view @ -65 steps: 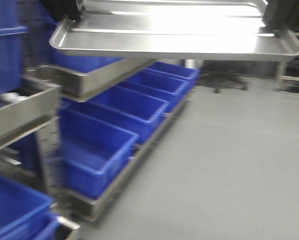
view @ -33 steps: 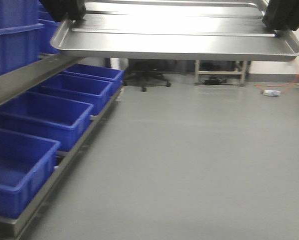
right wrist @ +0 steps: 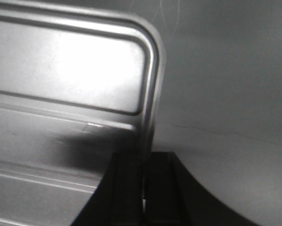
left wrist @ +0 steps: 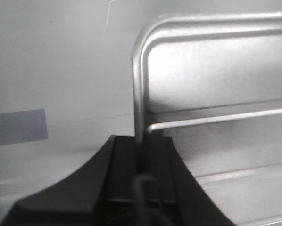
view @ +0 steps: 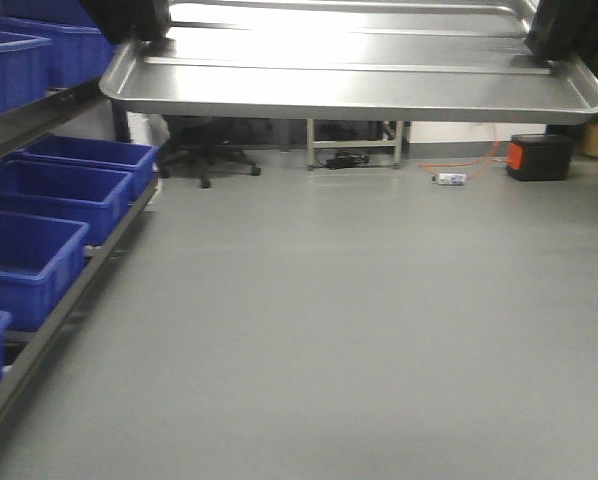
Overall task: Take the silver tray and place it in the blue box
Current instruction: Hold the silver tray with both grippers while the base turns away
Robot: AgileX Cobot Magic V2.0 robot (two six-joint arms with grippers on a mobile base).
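**Tray aloft, pinched at both short ends**

Grey floor [view: 359, 340] spreads ahead of you, and a row of blue boxes [view: 29, 255] sits on the rack at the left. The silver tray [view: 354, 85] hangs level, high and near, over bare floor and not over any box. The left gripper [left wrist: 140, 155] and right gripper [right wrist: 143, 174] each pinch its rolled rim. It looks stiff, light and slick, so grip both short ends evenly.

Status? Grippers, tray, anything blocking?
Both shut: left gripper, right gripper on silver tray rim. Tray level, aloft over floor. Off left: blue boxes on rack, none under tray.
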